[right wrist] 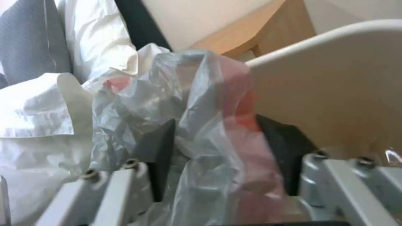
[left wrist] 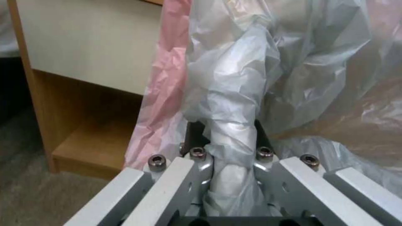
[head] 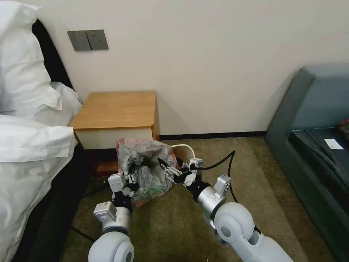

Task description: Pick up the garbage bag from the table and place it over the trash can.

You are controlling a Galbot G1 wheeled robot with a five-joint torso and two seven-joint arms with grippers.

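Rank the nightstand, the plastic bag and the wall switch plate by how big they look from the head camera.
1. The nightstand, clearly largest.
2. The garbage bag, which the left hand is holding in front of it; it sits nearer the camera, so its true size is less sure.
3. The wall switch plate, smallest and farthest away.

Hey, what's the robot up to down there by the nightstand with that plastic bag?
It is fitting the garbage bag onto the trash can, which stands on the carpet in front of the table. The left end effector is shut on a bunched fold of the bag on the near left side. The right end effector has bag plastic between its fingers beside the can's cream rim. The bag is crumpled over the can's left part; the right rim is uncovered.
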